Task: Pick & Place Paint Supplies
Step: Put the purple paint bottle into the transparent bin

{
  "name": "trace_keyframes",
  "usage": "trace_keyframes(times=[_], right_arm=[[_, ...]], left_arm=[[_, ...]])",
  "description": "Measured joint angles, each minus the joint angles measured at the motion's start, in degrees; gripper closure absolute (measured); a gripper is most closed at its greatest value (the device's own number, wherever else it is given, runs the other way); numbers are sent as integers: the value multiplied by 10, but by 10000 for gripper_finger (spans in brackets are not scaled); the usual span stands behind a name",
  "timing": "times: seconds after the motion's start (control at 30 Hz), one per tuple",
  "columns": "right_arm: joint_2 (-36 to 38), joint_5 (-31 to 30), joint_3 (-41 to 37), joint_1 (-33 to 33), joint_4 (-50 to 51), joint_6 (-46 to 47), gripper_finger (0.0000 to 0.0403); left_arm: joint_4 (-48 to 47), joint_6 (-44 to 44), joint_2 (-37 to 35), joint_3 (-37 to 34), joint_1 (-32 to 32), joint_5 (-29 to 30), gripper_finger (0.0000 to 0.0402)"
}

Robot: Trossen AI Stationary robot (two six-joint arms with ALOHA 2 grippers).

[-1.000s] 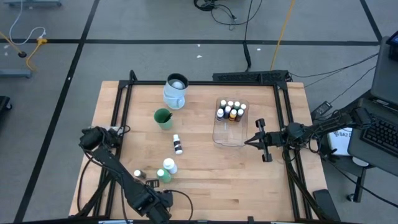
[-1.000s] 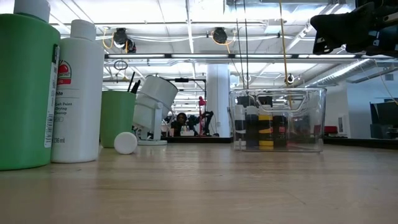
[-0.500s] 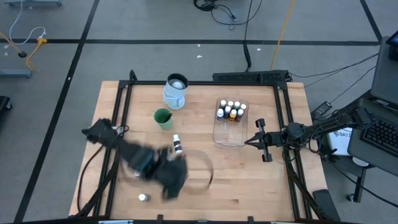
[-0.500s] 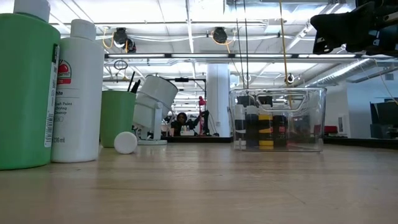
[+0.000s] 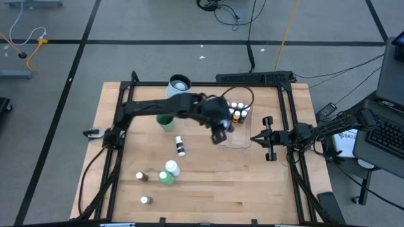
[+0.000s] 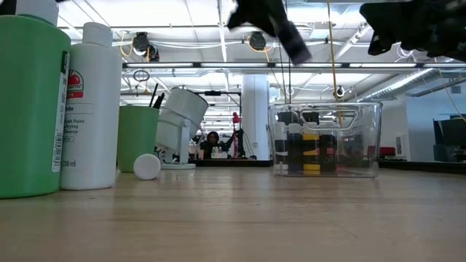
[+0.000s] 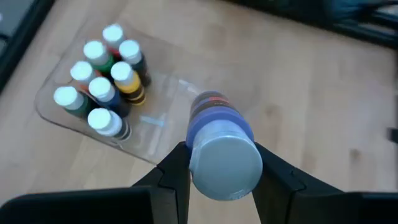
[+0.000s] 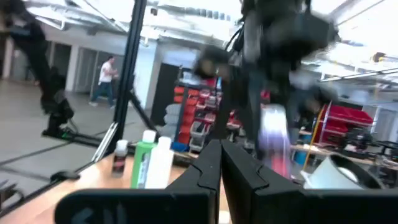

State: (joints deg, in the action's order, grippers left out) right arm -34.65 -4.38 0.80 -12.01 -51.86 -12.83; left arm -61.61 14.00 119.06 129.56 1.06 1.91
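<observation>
Loose bottles: near the table's left front, a tiny dark-bodied white-capped bottle [image 5: 141,177] and a tiny white-capped bottle [image 5: 145,200] nearest the front edge lie apart from each other.
Large bottles: a larger green white-capped bottle [image 5: 165,178] and a tall white plastic bottle [image 5: 172,168] stand touching side by side.
Green cup: a green plastic cup [image 5: 165,120] holds thin dark-handled brushes [image 6: 153,97].
Mug: a big white-and-pale-blue mug [image 5: 178,92] stands at the back edge.
Lying bottle: a small black-and-white bottle [image 5: 180,147] lies on its side mid-table.
Left gripper: the left gripper [image 5: 220,130] reaches over the near end of the tub, its fingers clamped on a tiny blue-bodied bottle with a white cap [image 7: 222,149], held above the tub's bare floor.
Tub: a clear rectangular plastic tub [image 5: 235,137] holds eight tiny white-capped bottles [image 7: 102,78] clustered at its far end.
Right gripper: the right gripper [image 5: 256,140] waits just right of the tub, fingers pressed together, holding nothing.
</observation>
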Motion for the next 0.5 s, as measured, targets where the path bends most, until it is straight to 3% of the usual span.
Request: trace_keyframes(times=[0.3,0.5], right_arm=[[0,-1,0,-1,-6,-1,397],[0,-1,0,-1,-7,-13,397]], left_arm=[[62,-3,125,-1,50,3,282],[69,13,148,-1,70,54,282]])
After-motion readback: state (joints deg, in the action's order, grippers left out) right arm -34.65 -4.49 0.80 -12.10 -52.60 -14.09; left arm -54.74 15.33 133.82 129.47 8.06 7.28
